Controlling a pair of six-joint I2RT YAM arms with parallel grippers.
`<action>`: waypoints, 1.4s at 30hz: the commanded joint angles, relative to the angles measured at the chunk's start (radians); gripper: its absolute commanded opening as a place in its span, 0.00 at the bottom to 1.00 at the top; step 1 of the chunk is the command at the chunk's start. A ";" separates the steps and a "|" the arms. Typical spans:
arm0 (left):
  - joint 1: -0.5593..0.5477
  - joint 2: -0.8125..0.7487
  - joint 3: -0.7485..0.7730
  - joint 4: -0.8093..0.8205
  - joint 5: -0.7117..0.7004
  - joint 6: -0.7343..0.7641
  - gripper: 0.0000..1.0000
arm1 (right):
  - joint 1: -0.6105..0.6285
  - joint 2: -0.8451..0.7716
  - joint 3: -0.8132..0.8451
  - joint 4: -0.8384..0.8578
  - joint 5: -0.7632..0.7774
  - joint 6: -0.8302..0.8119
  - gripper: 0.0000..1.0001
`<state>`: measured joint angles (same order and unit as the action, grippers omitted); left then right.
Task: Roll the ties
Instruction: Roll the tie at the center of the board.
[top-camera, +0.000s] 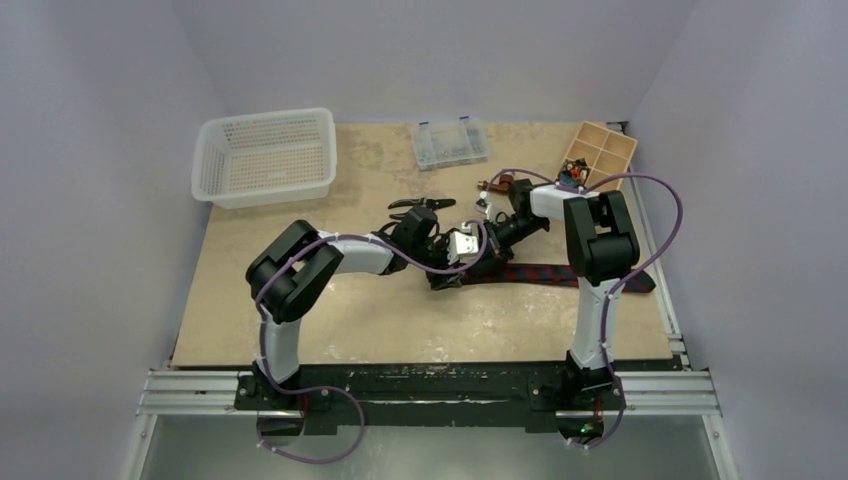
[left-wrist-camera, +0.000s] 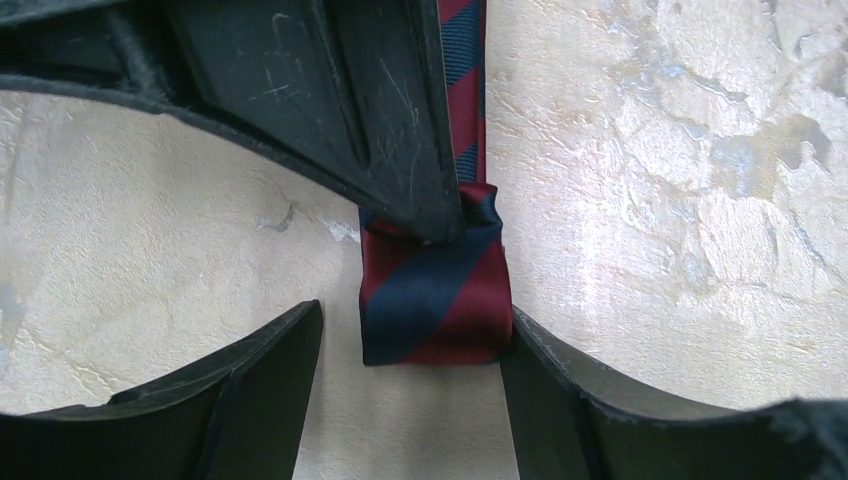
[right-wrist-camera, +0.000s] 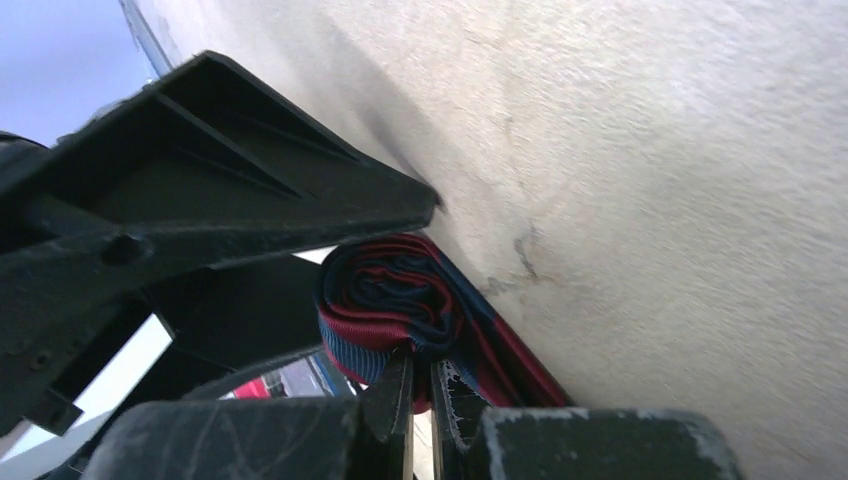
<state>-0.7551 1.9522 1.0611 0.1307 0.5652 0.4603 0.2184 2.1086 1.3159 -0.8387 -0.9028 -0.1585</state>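
1 tie (top-camera: 560, 274), navy with dark red stripes, is lying as a flat strip across the right half of the table (top-camera: 400, 320). Its left end is sitting wound into a small, tight roll (left-wrist-camera: 435, 300) where the 2 arms are meeting. The right gripper (right-wrist-camera: 422, 392) is pinching the roll's inner layers, its 2 fingers almost meeting on the cloth. The left gripper (left-wrist-camera: 415, 318) is standing open with the roll between its 2 fingers, seemingly touching 1 and apart from the other. The fabric is looking thin, light, soft and fairly slick, so the coil is probably going to loosen if let go. The surest hold seems to be at the core or across the roll's 2 open ends, not on the limp strip. Also sitting on the table are 1 white mesh basket (top-camera: 265, 190) at the far left, 1 clear plastic box (top-camera: 450, 142), 1 wooden compartment tray (top-camera: 608, 128) at the far right, and 1 pair of black-handled pliers (top-camera: 420, 205) just beyond the grippers.
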 joint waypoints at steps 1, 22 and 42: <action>0.009 0.015 -0.080 0.075 0.065 -0.045 0.64 | -0.002 0.016 -0.041 0.079 0.223 -0.034 0.00; -0.020 0.110 -0.089 0.290 0.010 -0.191 0.22 | -0.005 -0.005 -0.009 0.086 0.191 -0.027 0.07; -0.072 0.070 -0.001 -0.121 -0.181 -0.048 0.24 | 0.019 -0.101 -0.029 -0.002 0.047 0.012 0.13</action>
<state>-0.8219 1.9762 1.0775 0.1913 0.4740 0.3756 0.2371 1.9945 1.2842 -0.8368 -0.8772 -0.1482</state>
